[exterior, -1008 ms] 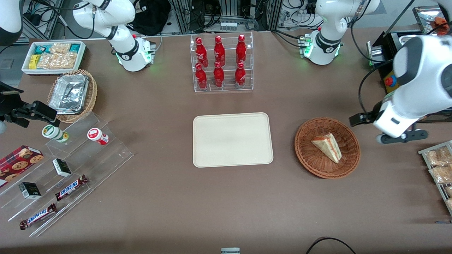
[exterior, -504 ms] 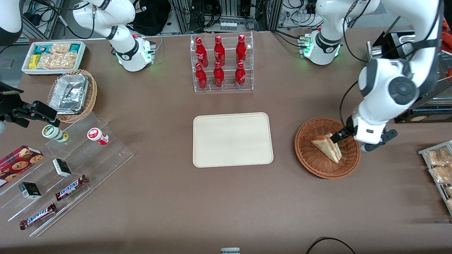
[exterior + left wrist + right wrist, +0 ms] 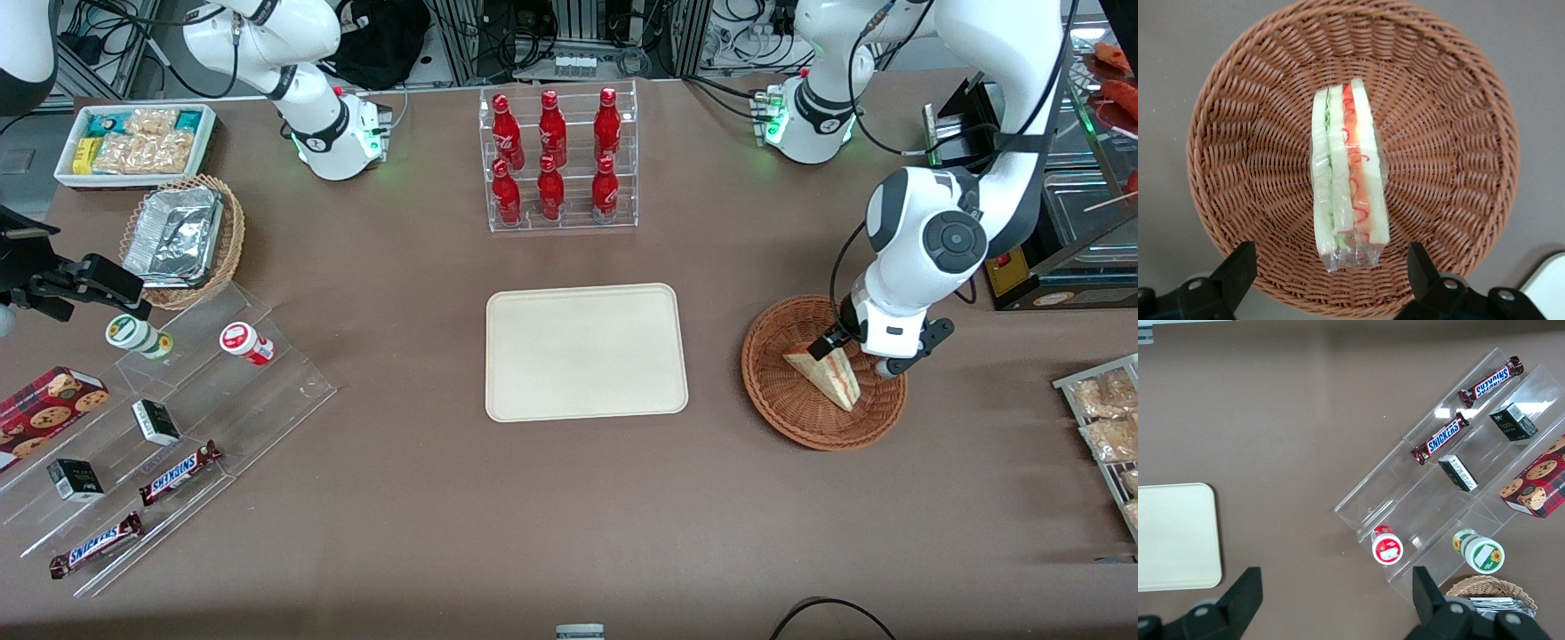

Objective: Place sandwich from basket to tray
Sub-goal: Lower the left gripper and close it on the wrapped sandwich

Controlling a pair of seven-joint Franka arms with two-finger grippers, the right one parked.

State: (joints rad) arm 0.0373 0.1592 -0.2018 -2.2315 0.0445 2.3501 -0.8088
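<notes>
The sandwich (image 3: 822, 373), a wrapped wedge of white bread with red and green filling, lies in the round reddish-brown wicker basket (image 3: 782, 418). My gripper (image 3: 858, 354) hangs open above the basket, over the sandwich's end farther from the front camera. In the left wrist view the sandwich (image 3: 1348, 173) lies lengthwise in the middle of the basket (image 3: 1238, 133). The gripper (image 3: 1331, 267) stands wide open, its two black fingers (image 3: 1238, 267) apart well above the sandwich's wrapped end, not touching it. The cream tray (image 3: 587, 351) lies bare beside the basket, toward the parked arm's end.
A clear rack of red bottles (image 3: 556, 160) stands farther from the front camera than the tray. An acrylic stepped stand with snacks (image 3: 169, 418), a tan basket of foil trays (image 3: 182, 236) and a white bin (image 3: 133, 142) sit toward the parked arm's end. Packets (image 3: 1102, 418) lie near the basket.
The working arm came down over the basket. The gripper is now well above the sandwich's end. Sandwich and basket have not moved.
</notes>
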